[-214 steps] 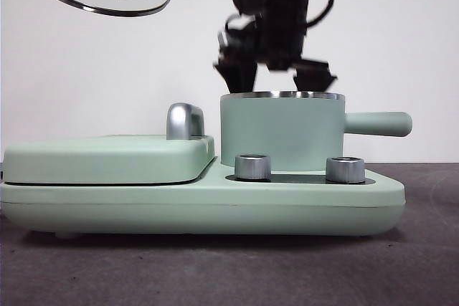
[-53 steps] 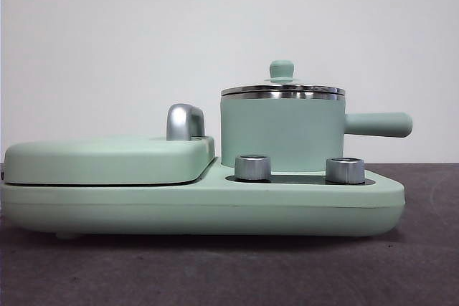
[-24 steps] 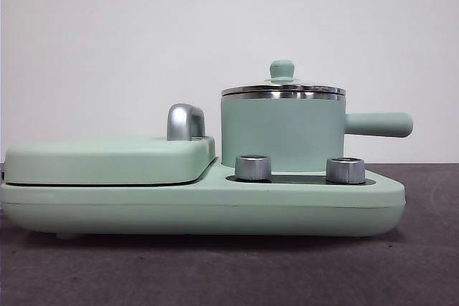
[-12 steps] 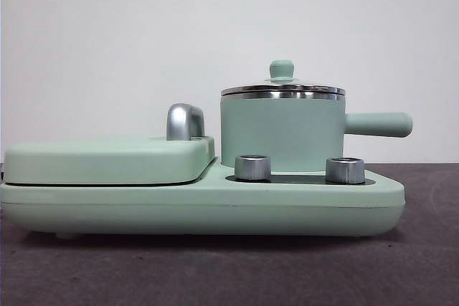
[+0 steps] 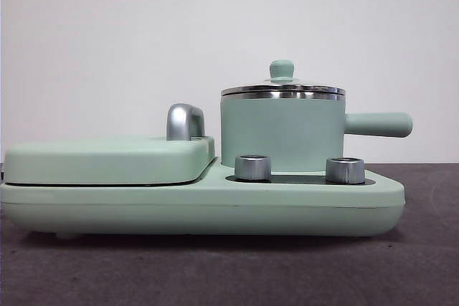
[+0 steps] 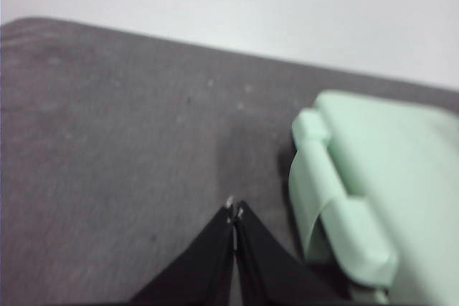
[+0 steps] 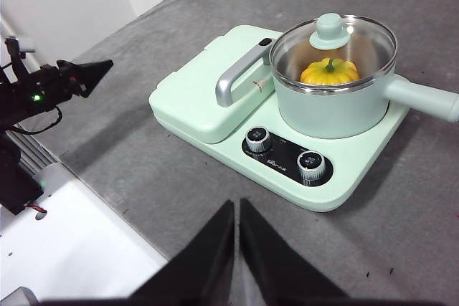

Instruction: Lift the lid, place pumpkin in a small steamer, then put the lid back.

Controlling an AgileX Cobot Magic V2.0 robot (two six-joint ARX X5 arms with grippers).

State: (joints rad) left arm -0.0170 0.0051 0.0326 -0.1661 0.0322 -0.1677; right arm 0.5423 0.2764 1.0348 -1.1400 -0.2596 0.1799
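The small steamer (image 5: 281,132) stands on the right side of the mint-green cooker, its handle pointing right; it also shows in the right wrist view (image 7: 331,109). The lid (image 5: 282,88) sits closed on it, knob up, and shows in the right wrist view (image 7: 358,41) too. The pumpkin (image 7: 328,72) lies inside the steamer, seen through the glass. My right gripper (image 7: 236,206) is shut and empty, high and well back from the cooker. My left gripper (image 6: 234,211) is shut and empty over bare table beside the griddle cover (image 6: 387,177). It also shows in the right wrist view (image 7: 100,67).
The flat hinged griddle cover (image 5: 107,159) with a steel handle (image 5: 184,121) fills the cooker's left half. Two steel dials (image 5: 252,167) sit at the cooker's front. A white surface (image 7: 79,249) borders the dark table near the left arm.
Since 8.7 s ago the lid, then held high at the left, has gone onto the steamer and the right arm has left the front view. Nothing in the front view has moved over the last second.
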